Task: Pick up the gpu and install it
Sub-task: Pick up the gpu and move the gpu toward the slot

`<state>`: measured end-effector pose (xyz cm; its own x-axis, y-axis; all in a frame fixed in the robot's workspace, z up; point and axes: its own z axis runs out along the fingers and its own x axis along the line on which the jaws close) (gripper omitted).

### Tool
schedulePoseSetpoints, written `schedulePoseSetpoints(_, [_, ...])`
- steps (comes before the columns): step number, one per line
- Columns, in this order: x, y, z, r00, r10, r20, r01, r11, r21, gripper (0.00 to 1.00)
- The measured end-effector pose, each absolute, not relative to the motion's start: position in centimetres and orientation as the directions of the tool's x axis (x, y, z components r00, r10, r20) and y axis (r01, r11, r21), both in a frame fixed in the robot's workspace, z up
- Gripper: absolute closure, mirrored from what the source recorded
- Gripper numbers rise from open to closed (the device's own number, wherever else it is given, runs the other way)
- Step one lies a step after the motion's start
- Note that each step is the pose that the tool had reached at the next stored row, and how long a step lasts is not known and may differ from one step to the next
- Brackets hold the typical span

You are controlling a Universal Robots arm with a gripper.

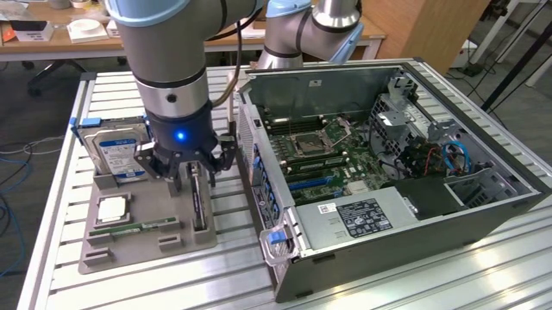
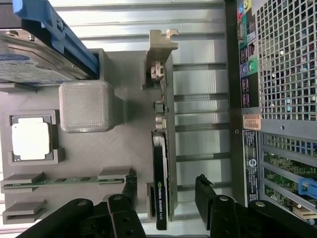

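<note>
Glossy black-edged gpu (image 2: 160, 196), matt plastic tray (image 2: 94, 153)

Saw a slotted aluminium table (image 1: 483, 271) catching bright reflections; behind it a wooden desk (image 1: 52, 46), a wooden cabinet (image 1: 431, 26), grey floor (image 1: 35, 123) with loose cables (image 1: 10, 169) on the exterior view's left.

This is a robotics lab — a robot arm (image 1: 168, 58) works over a slatted metal table (image 1: 483, 278) with an open computer case (image 1: 319, 90), wooden desks (image 1: 52, 48) behind.

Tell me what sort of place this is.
Likely a robotics lab for PC assembly: a robot arm over a grey parts tray, an open computer case on a slotted aluminium table, wooden desks behind.
</note>
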<state>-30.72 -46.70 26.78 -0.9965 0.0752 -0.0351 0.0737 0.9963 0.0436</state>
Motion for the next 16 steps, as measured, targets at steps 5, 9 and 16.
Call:
schedulePoseSetpoints(5, [-30.8,-46.7,26.3,-0.997,0.075,-0.035,0.074,0.996,0.044,0.41])
schedulePoseSetpoints(9, [-30.8,-46.7,25.9,-0.997,0.075,-0.036,0.074,0.996,0.044,0.41])
schedulePoseSetpoints(16, [-30.8,-46.7,25.3,-0.997,0.075,-0.036,0.074,0.996,0.044,0.41])
